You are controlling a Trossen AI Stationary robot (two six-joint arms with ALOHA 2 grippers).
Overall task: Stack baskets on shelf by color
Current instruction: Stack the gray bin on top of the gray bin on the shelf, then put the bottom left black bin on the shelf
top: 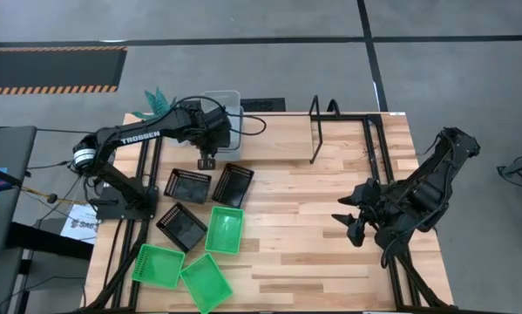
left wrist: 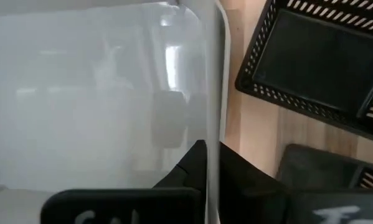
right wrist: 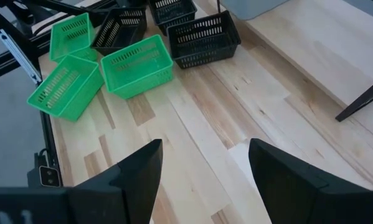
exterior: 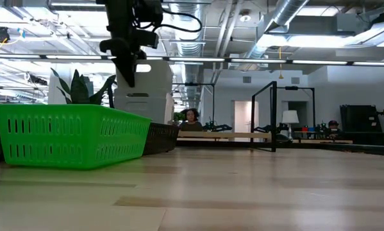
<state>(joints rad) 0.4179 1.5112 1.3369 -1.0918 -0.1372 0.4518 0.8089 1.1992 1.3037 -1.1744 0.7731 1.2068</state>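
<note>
While left gripper [top: 210, 131] clamps pale grey-white plastic basket [top: 226, 109] rim: placing on light wooden shelf [top: 330, 131] next; right gripper [right wrist: 202, 165] idle, fingers apart.

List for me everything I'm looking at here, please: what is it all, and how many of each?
pale basket: one visible, grey-white, far edge of the table; whether more are nested in it cannot be told
black baskets: three, meshed, in a loose group on the table's left half
green baskets: three, bright, nearer the front left corner
shelf: one, black wire frame with upright loops, far middle part of the table
plant: one, green, behind the far left corner
table: one, light wood
person: one, far off in the room behind
left gripper: one, dark, closed on the pale basket's wall
right gripper: one, dark, open, over the bare right side
</note>
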